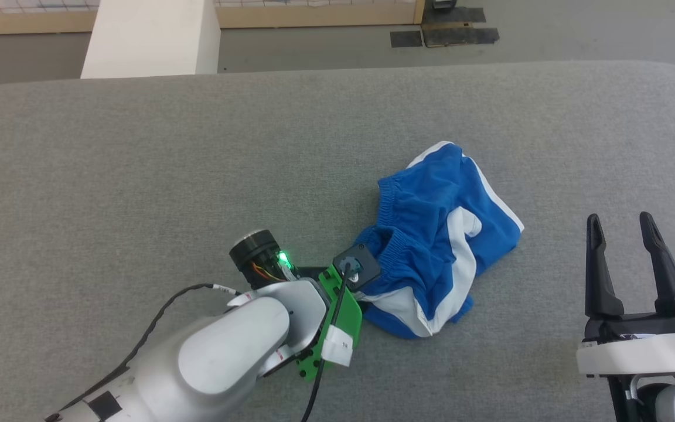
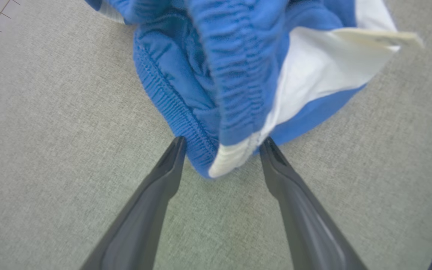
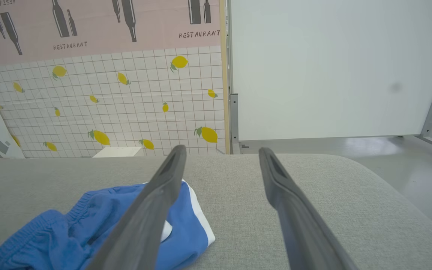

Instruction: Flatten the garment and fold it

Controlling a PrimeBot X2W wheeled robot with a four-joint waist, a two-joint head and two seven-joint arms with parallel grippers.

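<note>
a small pair of bright blue shorts (image 1: 425, 217) with white side stripes lies crumpled on a grey fabric-covered desk (image 1: 138, 152), a little right of centre. its gathered waistband is bunched toward the robot. the left hand (image 2: 223, 142) is low at the near-left corner of the shorts and released. its two dark fingers (image 2: 163, 176) are spread wide, with the waistband edge and a strip of white between the tips. the right hand (image 1: 621, 225) is well apart to the right of the shorts, also released, fingers parted and pointing across the desk. a white block (image 1: 150, 35) stands on the floor beyond the far edge.
</note>
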